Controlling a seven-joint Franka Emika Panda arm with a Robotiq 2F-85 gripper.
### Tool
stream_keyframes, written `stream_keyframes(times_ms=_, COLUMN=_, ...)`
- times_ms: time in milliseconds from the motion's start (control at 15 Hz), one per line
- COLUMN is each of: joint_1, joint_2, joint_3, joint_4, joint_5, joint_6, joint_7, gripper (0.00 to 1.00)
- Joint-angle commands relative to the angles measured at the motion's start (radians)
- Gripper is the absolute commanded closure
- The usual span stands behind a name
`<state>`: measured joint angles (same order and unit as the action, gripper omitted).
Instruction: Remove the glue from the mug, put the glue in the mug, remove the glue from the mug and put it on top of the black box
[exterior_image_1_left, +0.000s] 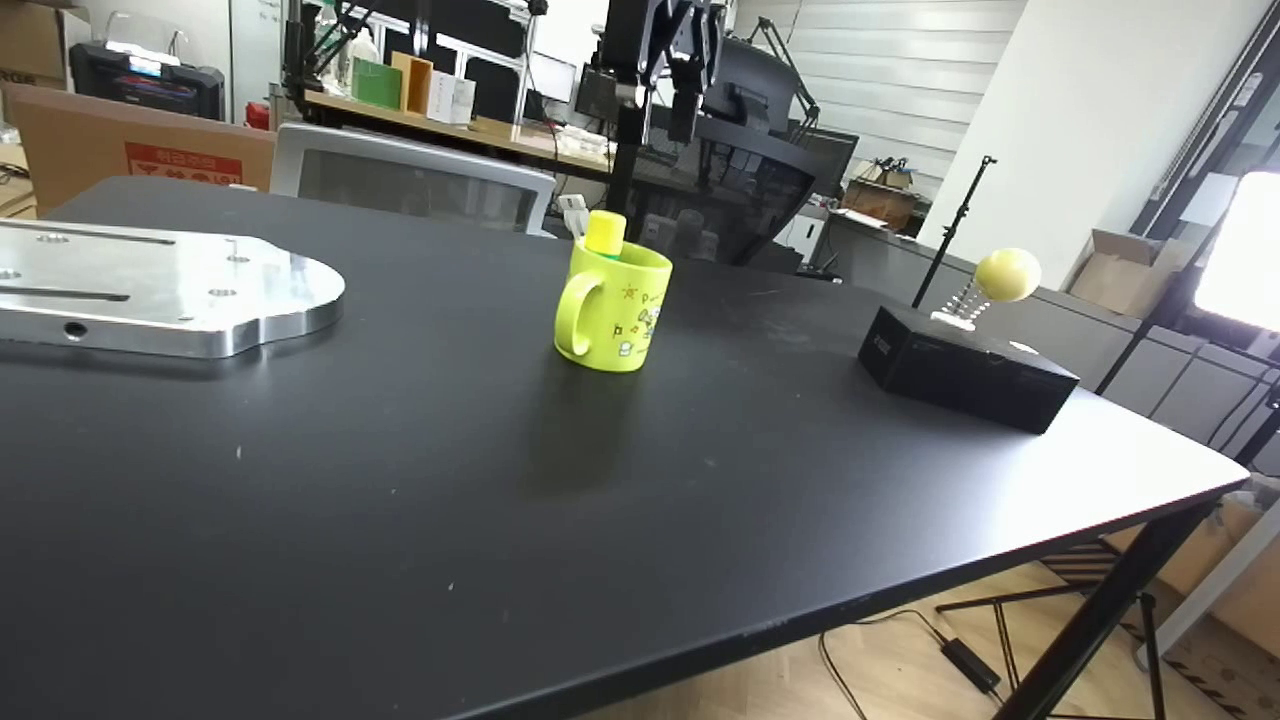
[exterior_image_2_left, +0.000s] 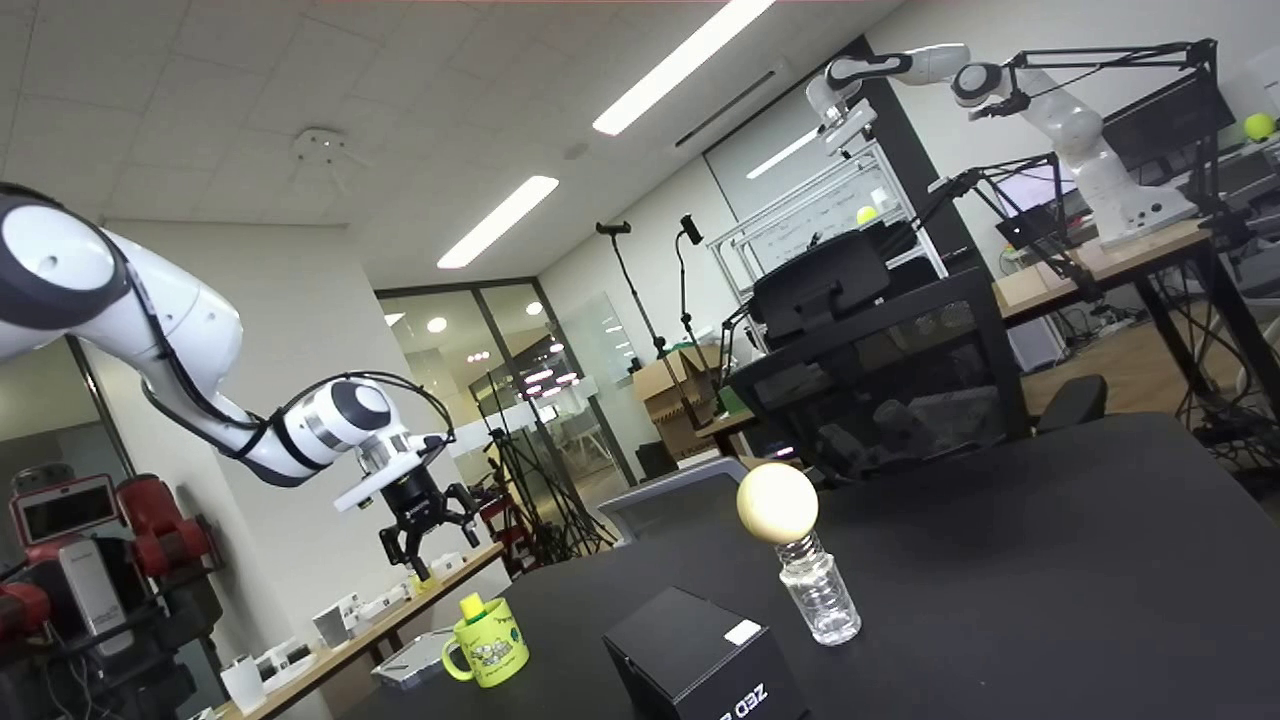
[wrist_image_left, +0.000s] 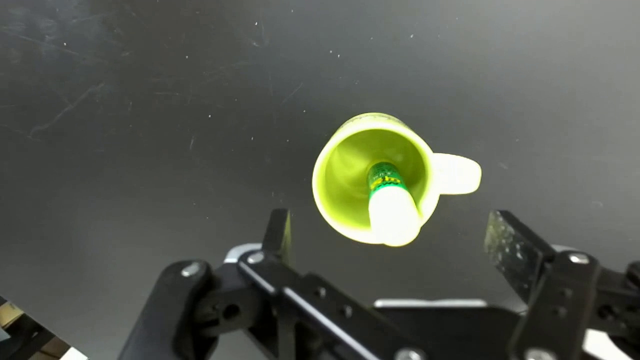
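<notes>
In both exterior views the wall of the mug (exterior_image_1_left: 625, 325) hides the lower part of the glue stick (exterior_image_1_left: 605, 235); in the wrist view its cap is washed out white and the lettering on its green band is hard to make out. In an exterior view the box (exterior_image_2_left: 680, 643) runs off the bottom edge at six o'clock; in an exterior view the metal plate (exterior_image_1_left: 180, 275) is cut off at nine o'clock. The wrist view crops the gripper (wrist_image_left: 391, 222) at six o'clock. Its jaws are released and spread wide above the mug, the fingers (wrist_image_left: 515, 250) showing at eight and four o'clock of it, apart from mug and glue stick. The glue stick sits tilted inside the mug, its cap over the rim at five o'clock, the handle pointing to three.
</notes>
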<state>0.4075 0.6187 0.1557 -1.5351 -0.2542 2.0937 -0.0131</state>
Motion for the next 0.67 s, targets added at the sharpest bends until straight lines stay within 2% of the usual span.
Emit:
stream_keyframes(times_ms=0, joint_1=0.017, joint_2=0.11, joint_3=0.008, joint_4=0.138, joint_5=-0.02, joint_6=-0.074, joint_7=-0.048, gripper=0.0)
stream_keyframes(times_ms=467, joint_1=0.024, joint_2=0.244, joint_3=0.015, joint_4=0.263, joint_5=0.004, joint_6=-0.121, joint_7=-0.108, gripper=0.0)
stream_keyframes(times_ms=533, joint_1=0.022, joint_2=0.255, joint_3=0.015, joint_4=0.271, joint_5=0.007, joint_6=-0.104, joint_7=-0.109, gripper=0.04)
stream_keyframes(times_ms=600, joint_1=0.016, joint_2=0.264, joint_3=0.021, joint_4=0.278, joint_5=0.016, joint_6=-0.088, joint_7=-0.116, gripper=0.26)
